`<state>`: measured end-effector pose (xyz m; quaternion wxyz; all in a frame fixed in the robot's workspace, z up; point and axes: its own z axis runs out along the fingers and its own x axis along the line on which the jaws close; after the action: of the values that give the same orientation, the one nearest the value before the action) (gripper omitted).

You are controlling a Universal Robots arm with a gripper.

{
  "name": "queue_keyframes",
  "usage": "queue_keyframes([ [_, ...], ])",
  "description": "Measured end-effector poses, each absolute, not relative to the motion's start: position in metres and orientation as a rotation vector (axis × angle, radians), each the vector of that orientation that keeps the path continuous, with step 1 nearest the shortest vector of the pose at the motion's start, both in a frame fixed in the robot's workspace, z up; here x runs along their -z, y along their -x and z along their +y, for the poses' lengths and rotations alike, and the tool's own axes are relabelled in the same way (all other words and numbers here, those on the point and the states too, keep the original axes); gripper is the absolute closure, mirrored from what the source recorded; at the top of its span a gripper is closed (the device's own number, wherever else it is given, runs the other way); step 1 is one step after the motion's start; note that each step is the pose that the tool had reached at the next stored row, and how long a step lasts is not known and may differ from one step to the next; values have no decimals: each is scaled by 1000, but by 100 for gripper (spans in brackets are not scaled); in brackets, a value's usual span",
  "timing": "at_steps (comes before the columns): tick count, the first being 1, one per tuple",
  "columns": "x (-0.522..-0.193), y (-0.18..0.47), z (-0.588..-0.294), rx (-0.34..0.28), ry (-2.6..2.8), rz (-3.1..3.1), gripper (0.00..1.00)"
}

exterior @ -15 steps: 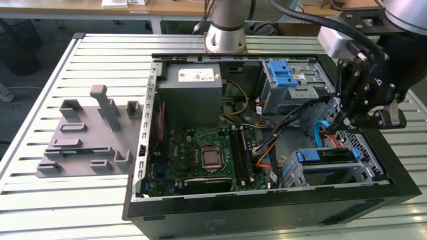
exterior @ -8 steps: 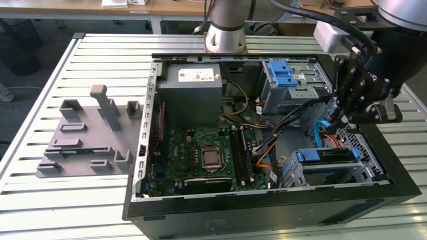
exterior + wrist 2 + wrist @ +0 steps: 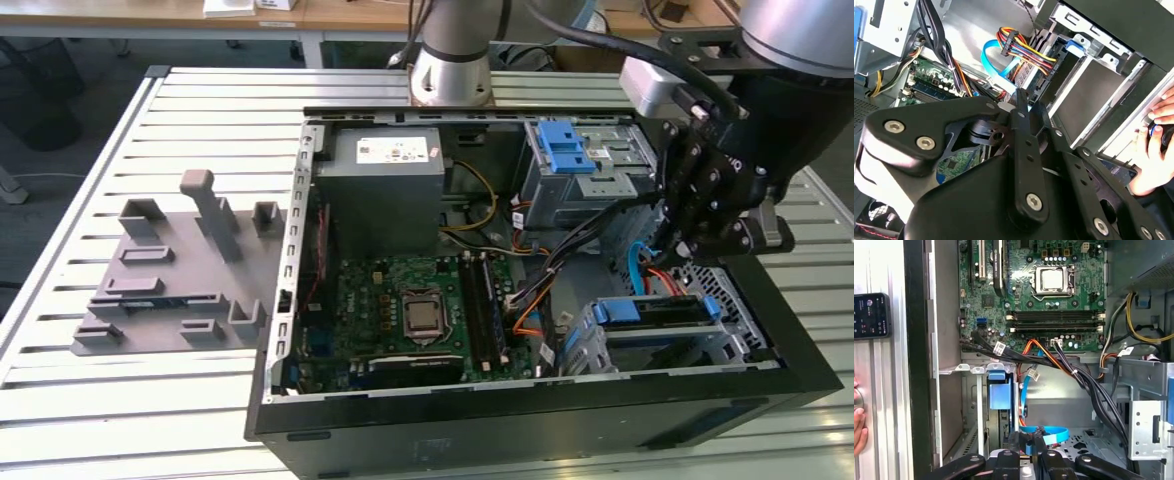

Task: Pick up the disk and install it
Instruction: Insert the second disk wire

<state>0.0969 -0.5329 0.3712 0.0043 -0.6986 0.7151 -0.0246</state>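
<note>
Hovering inside open case (image 3: 534, 420), gripper (image 3: 694, 245) above lower drive bay; fingers pressed together, grasping nothing visible. Disk (image 3: 650, 312) seated in bay by case's front corner, blue bracket showing. Motherboard (image 3: 1054, 295) nearby.

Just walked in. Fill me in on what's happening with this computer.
A robot arm's black gripper hangs inside the open black computer case, which lies on its side on a slatted metal table. The gripper is just above the front drive bay, where a silver disk in a blue plastic bracket appears to sit in its cage already. A person's hand rests just outside the case wall.
</note>
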Motion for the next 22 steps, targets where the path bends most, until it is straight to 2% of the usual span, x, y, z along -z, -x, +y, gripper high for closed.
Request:
queue_keyframes([
  [10,-361,-98,-532,73,2198,2250,75],
  [12,-361,-98,-533,74,2198,2249,76],
  [13,-360,-98,-533,73,2198,2249,84],
  [22,-355,-96,-538,88,2182,2223,84],
])
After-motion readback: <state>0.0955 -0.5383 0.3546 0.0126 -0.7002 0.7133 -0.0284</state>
